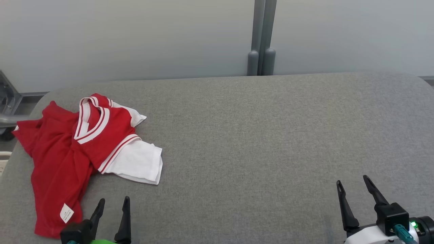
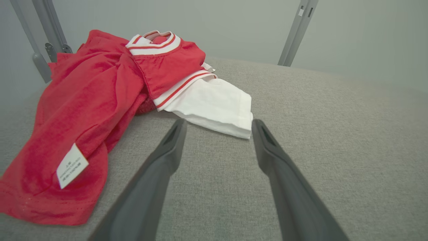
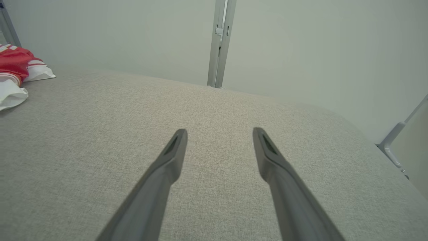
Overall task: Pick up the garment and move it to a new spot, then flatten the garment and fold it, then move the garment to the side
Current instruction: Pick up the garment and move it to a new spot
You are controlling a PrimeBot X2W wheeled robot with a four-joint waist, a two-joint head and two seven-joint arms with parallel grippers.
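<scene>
A crumpled red garment [image 1: 61, 159] with white sleeves and a red-striped white collar lies at the left end of the grey fabric table [image 1: 257, 135]. A white care label shows near its lower hem. In the left wrist view the garment [image 2: 90, 100] spreads across the upper left, its white sleeve ending just beyond the fingertips. My left gripper [image 1: 114, 200] stands open just below the garment, holding nothing; it is also open in its own view [image 2: 219, 124]. My right gripper [image 1: 352, 180] stands open at the lower right, far from the garment. The right wrist view shows the garment [image 3: 13, 67] at its left edge and my right gripper [image 3: 220, 132] over bare fabric.
A pale wall panel with a grey vertical post [image 1: 261, 37] stands behind the table. Grey metal framing [image 1: 6, 101] sits off the table's left end. The table's rounded right edge [image 3: 367, 140] drops off near another grey bracket.
</scene>
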